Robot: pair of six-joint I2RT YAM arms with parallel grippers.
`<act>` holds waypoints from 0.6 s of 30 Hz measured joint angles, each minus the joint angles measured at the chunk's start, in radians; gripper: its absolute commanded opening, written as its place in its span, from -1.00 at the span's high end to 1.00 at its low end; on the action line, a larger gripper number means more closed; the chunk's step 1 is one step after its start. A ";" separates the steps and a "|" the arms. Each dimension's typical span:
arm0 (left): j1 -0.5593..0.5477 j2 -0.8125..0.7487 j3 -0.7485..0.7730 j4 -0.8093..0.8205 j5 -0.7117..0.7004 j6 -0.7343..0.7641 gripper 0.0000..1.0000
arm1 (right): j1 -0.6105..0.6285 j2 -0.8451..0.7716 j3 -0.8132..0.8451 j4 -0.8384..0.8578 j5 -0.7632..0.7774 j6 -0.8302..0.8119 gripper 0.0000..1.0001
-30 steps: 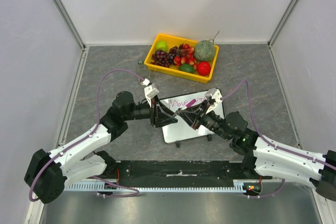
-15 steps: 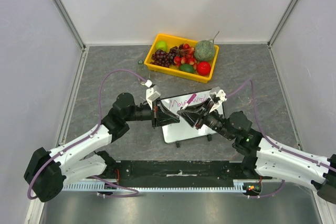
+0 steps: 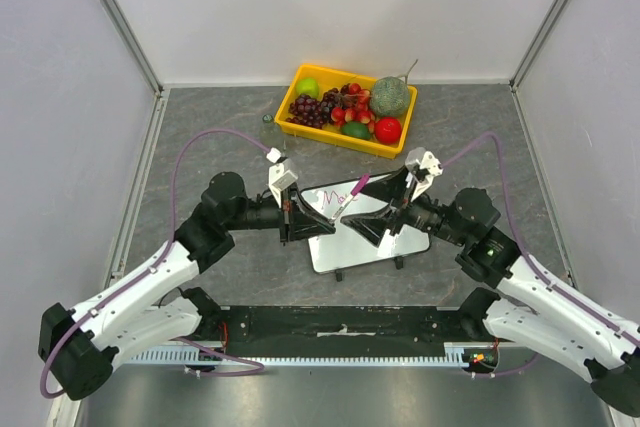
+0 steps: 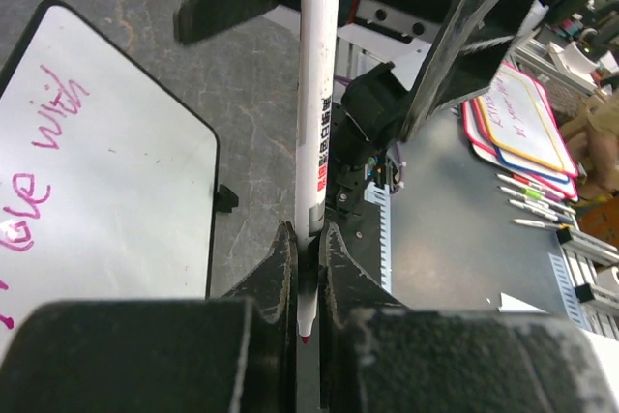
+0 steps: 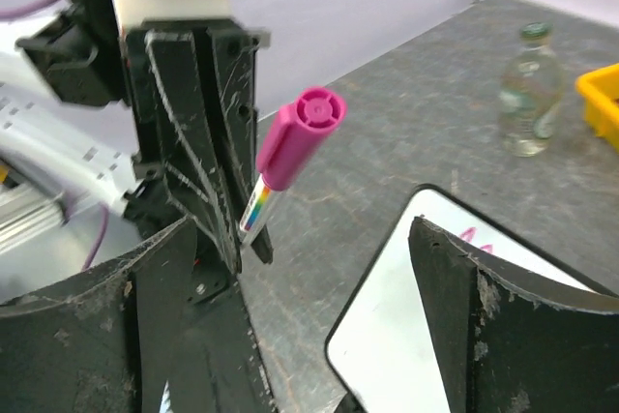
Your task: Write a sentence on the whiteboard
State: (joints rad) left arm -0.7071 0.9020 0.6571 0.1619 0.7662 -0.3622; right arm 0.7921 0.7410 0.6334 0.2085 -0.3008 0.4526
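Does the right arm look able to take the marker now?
Probably yes: the right claw is open, the marker stands with its capped end free ahead of it, and the left claw grips only the tip.

The left arm (image 3: 150,287) and the right arm (image 3: 560,309) share one build: glossy white shell links joined by rounded black joint housings. A thin purple cable (image 3: 176,182) loops along each arm to a small white block at the wrist. The black fingers (image 5: 464,307) are broad, wedge-shaped and scuffed with pale scratches. A green light (image 3: 491,243) glows on a black joint of the right arm.
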 measured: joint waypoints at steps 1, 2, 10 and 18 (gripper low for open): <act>0.000 -0.005 0.012 -0.014 0.012 0.005 0.96 | -0.008 0.013 0.005 0.002 -0.050 0.003 -0.76; 0.000 -0.008 0.019 -0.023 0.024 0.007 0.96 | -0.012 0.024 0.007 0.007 -0.089 0.008 -0.72; 0.000 -0.027 0.060 -0.079 0.110 0.027 0.96 | -0.018 0.120 0.007 0.137 -0.367 0.122 -0.29; 0.000 -0.018 0.064 -0.108 0.153 0.031 0.96 | -0.018 0.165 0.006 0.257 -0.437 0.201 0.13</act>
State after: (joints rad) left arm -0.7074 0.8841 0.7208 0.0536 0.9192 -0.3309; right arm 0.7738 0.9058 0.6399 0.4656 -0.7376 0.6533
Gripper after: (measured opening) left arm 0.073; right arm 0.495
